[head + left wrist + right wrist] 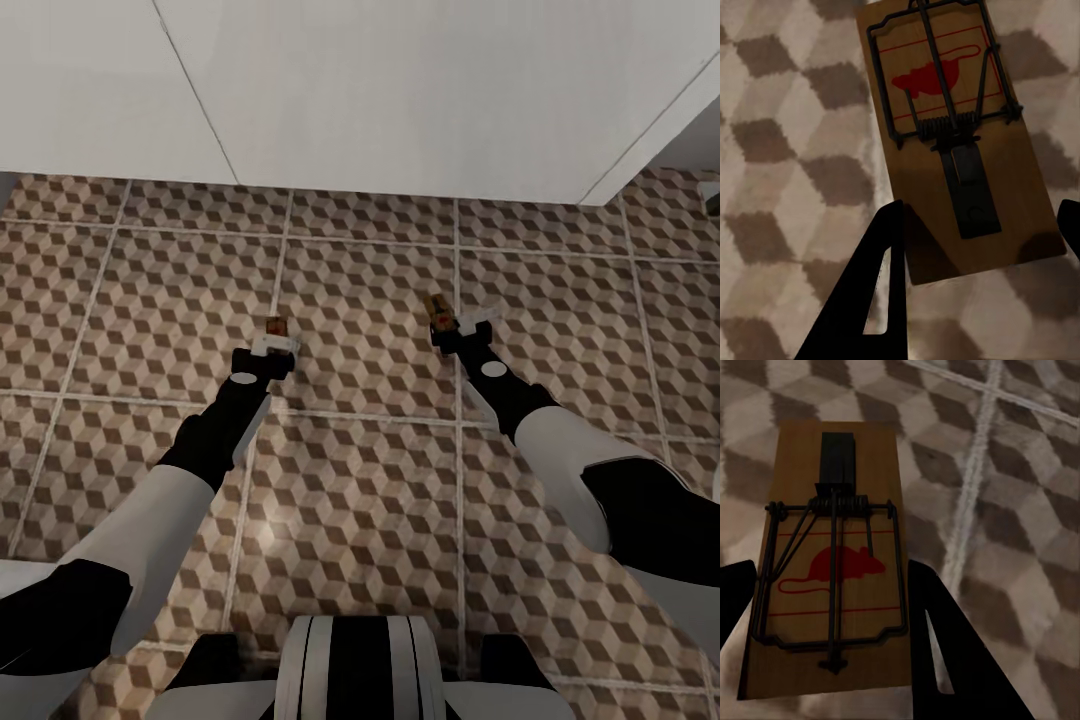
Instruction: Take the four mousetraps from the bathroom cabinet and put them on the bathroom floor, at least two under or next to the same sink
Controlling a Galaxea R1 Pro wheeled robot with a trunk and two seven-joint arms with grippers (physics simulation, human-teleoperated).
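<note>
Each of my grippers is shut on one mousetrap, a tan board with black wire and a red mouse mark. In the head view the left gripper (274,345) carries its mousetrap (276,325) over the cube-pattern bathroom floor (360,480). The right gripper (452,328) carries the other mousetrap (437,305) a little farther forward. Close up, the left gripper (979,236) has its black fingers (881,289) on the near end of its mousetrap (945,127). The right gripper (832,649) clamps its mousetrap (832,562) between its fingers (941,652). The cabinet and the other two traps are out of view.
A white flat-fronted unit (400,100) with a seam between its panels spans the far side just beyond both grippers; its basin is out of view. Pale grout lines (458,300) cross the tiles. My own base (360,665) sits at the near edge.
</note>
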